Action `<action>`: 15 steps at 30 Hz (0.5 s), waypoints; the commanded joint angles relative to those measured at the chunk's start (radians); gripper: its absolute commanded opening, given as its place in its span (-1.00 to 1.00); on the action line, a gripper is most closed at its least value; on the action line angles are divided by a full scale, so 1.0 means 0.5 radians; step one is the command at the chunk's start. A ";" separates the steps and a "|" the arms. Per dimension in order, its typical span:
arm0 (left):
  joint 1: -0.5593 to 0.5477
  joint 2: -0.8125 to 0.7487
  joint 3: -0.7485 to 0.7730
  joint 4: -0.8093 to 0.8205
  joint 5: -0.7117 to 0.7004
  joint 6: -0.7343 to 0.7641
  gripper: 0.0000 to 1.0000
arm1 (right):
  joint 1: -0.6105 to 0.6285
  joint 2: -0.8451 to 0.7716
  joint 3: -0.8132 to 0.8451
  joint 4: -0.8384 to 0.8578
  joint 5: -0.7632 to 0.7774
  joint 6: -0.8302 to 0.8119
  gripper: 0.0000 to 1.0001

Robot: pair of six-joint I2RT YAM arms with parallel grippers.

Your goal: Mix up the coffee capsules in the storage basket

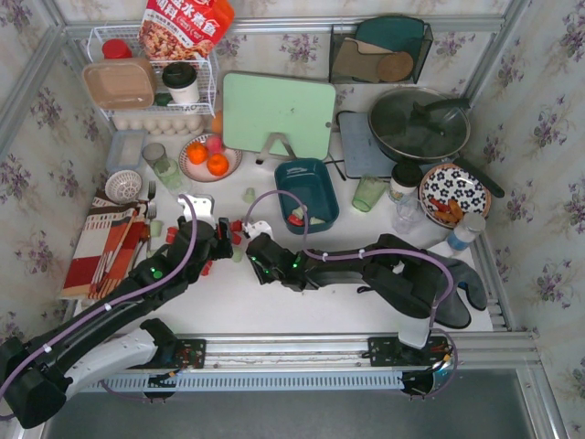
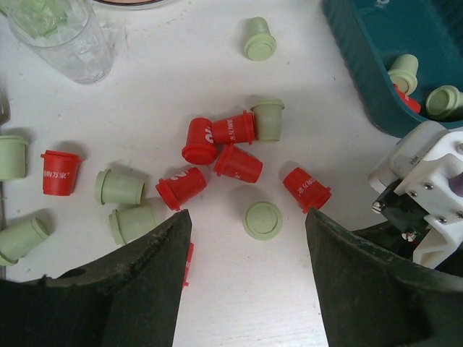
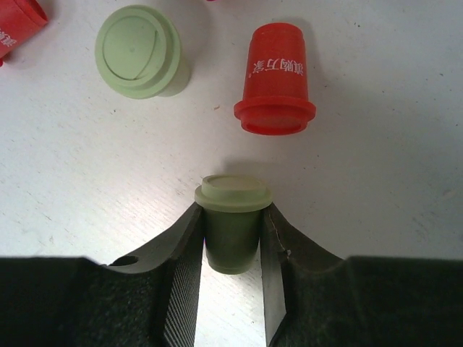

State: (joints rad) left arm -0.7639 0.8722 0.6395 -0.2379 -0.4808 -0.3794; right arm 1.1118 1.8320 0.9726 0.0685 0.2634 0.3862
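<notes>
Red and pale green coffee capsules point(image 1: 239, 227) lie scattered on the white table, left of the teal storage basket point(image 1: 322, 178), which holds a few. My right gripper point(image 3: 233, 217) is shut on one pale green capsule point(image 3: 233, 194), both fingers against its sides just under the rim. A red capsule point(image 3: 275, 79) and a green one point(image 3: 137, 50) lie just beyond it. My left gripper point(image 2: 248, 217) is open and holds nothing. It is well above a green capsule point(image 2: 262, 220), with a red cluster point(image 2: 231, 148) ahead and the basket point(image 2: 362, 65) at upper right.
A glass point(image 2: 61, 36) stands behind the capsules at the left. Behind are a plate of oranges point(image 1: 210, 157), a green cutting board point(image 1: 279, 114), a green cup point(image 1: 369, 192), a pan point(image 1: 419, 123), a patterned bowl point(image 1: 454, 190) and a wire rack point(image 1: 151, 87). The two wrists are close together.
</notes>
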 commanded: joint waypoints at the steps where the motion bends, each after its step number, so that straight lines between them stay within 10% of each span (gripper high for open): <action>1: 0.003 0.004 -0.003 0.000 -0.020 -0.010 0.35 | 0.003 -0.035 0.009 -0.048 0.047 -0.005 -0.37; 15: 0.005 -0.001 -0.006 0.000 -0.029 -0.011 0.35 | -0.252 -0.466 -0.041 0.041 0.586 -0.412 -0.47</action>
State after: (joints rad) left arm -0.7631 0.8726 0.6395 -0.2382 -0.4812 -0.3794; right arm 1.0496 1.6562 0.9665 0.0265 0.4572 0.2687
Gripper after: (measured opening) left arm 0.676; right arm 0.384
